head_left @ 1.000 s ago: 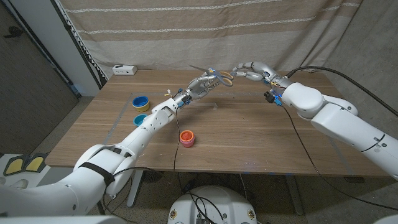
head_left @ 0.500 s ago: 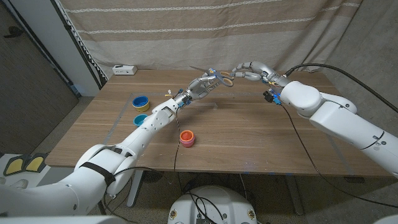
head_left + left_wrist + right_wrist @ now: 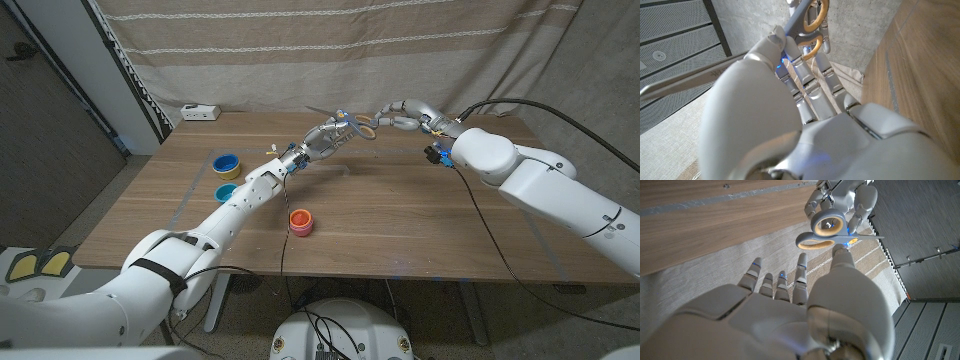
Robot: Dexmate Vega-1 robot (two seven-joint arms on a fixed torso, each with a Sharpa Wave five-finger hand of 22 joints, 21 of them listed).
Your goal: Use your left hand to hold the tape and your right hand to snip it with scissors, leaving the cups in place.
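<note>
My left hand (image 3: 325, 136) grips a pair of scissors (image 3: 360, 127) with tan handle loops and grey blades, raised above the far middle of the table. The blades (image 3: 690, 79) stick out past the hand's back, and the handle loops (image 3: 813, 27) point toward my right hand. My right hand (image 3: 401, 113) hovers just beside those loops (image 3: 823, 229) with its fingers spread and holds nothing. Its thumb tip (image 3: 841, 255) sits right under the lower loop. My left hand (image 3: 846, 197) is seen behind the loops in the right wrist view.
Three cups stand on the table's left half: a blue-and-yellow one (image 3: 227, 163), a blue one (image 3: 226, 192) and a red one (image 3: 301, 221) nearer the front. A white power strip (image 3: 199, 112) lies at the back left. A striped curtain (image 3: 330, 55) hangs behind the table.
My right arm has stayed about where it was. The left hand keeps the scissors in about the same place.
</note>
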